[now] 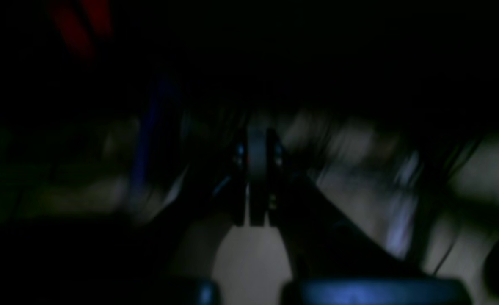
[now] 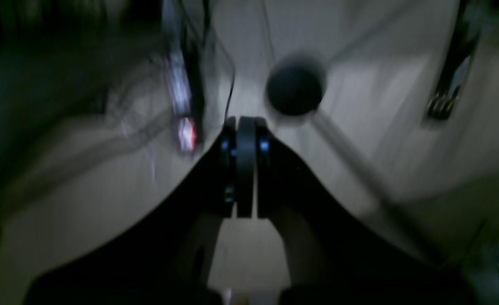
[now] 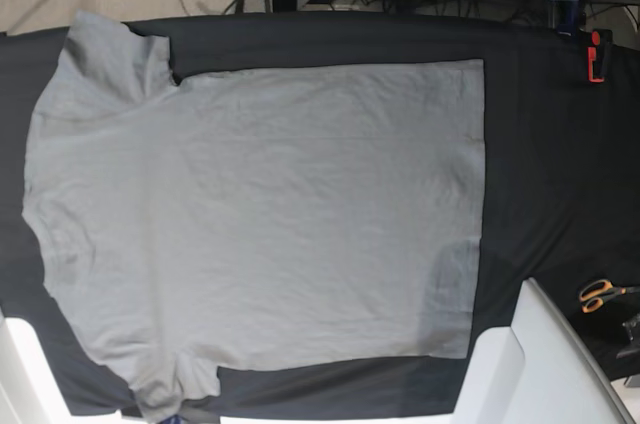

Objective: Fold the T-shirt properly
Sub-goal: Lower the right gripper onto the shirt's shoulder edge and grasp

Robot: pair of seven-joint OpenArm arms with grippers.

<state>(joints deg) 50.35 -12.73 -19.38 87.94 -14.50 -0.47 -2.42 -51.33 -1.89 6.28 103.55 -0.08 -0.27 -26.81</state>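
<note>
A: Black cloth [image 3: 540,144] covers the table; the T-shirt [image 3: 260,224] lies flat, well below both raised pincers.

B: Left gripper [image 1: 257,178] and right gripper [image 2: 246,169]: jaws pressed together, holding nothing. Descending like that, they'd likely bunch fabric.

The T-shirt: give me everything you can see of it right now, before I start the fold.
The T-shirt is plain mid-grey, soft and cotton-like, lying flat and fully spread on the black cloth, unfolded. In the base view its shoulder end lies left and its straight hem right, one short sleeve at top left, the other at bottom left. Light creases cross the body. The neck is not clearly visible. Only the cloth touches it; neither gripper does.
</note>
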